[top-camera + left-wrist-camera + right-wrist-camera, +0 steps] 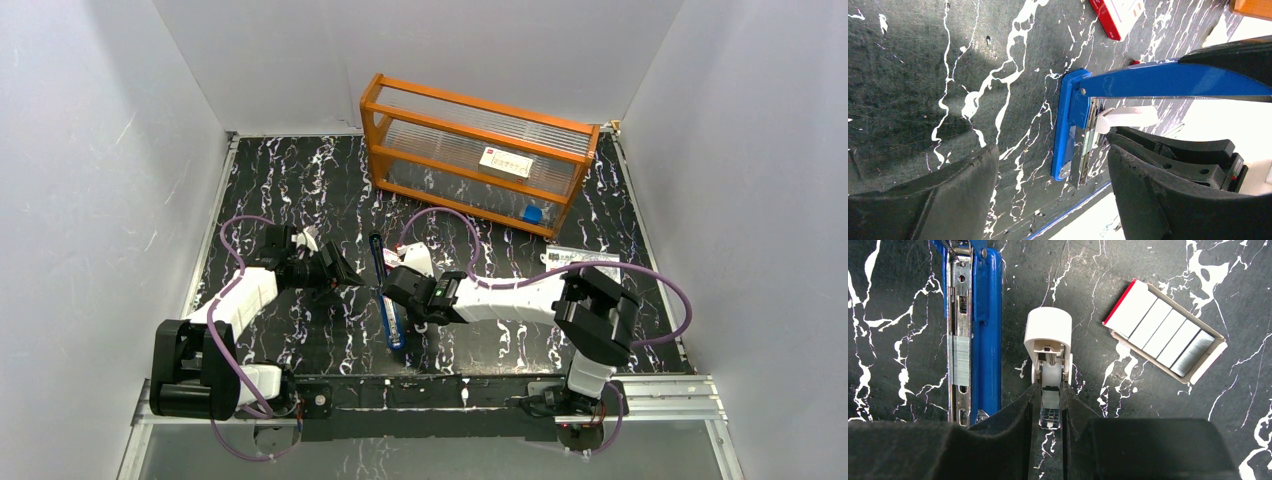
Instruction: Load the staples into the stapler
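Slim blue stapler (990,315), metal channel open, on black marbled table (1148,410), long axis parallel to R end effector (1049,395) (narrow, pinching white rounded plastic piece (1048,335)) just beside it; silvery staple strip (959,360) sits in channel; L end effector (1050,165) wide, empty, opp. side.

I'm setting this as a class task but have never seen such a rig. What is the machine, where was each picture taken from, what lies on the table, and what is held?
Two robot arms are bolted at the table's near edge, each ending in a two-finger gripper. The wide picture looks down from above; the other two come from wrist cameras. On the black marbled table lie an opened blue stapler, with staples in its metal channel, an open staple box, and an orange rack at the back. The left gripper is open and empty. The right gripper pinches a white rounded object.
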Robot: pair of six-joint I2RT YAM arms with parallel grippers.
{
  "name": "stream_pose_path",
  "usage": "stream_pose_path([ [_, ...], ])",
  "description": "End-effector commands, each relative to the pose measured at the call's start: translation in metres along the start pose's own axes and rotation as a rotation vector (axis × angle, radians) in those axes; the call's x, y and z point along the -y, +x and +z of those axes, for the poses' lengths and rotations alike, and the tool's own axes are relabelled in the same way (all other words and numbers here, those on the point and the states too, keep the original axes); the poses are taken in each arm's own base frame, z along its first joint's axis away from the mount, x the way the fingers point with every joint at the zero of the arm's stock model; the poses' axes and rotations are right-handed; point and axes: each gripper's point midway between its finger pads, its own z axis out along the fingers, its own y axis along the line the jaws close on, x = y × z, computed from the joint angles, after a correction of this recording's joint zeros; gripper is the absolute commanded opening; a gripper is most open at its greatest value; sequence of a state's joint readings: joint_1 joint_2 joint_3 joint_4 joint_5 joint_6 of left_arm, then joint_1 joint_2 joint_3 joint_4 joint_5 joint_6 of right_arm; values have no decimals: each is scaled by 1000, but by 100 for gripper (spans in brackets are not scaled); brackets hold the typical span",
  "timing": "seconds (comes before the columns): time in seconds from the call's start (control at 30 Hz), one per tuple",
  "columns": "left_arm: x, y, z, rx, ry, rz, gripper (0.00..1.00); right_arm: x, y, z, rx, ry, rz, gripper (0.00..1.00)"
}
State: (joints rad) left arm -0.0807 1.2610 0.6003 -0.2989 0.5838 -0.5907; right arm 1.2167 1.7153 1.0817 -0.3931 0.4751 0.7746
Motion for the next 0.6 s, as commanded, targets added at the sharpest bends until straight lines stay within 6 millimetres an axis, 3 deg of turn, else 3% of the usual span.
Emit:
stream_pose_path([
  [0.0,4,-1,-3,3,9,19,76,3,-3,-6,7,-12,6,29],
  [0.3,4,-1,-2,3,9,19,76,3,-4,-8,7,-12,9,30],
  [0.57,5,-1,-3,4,11,20,76,-1,-26,-20,65,-21,30,38],
])
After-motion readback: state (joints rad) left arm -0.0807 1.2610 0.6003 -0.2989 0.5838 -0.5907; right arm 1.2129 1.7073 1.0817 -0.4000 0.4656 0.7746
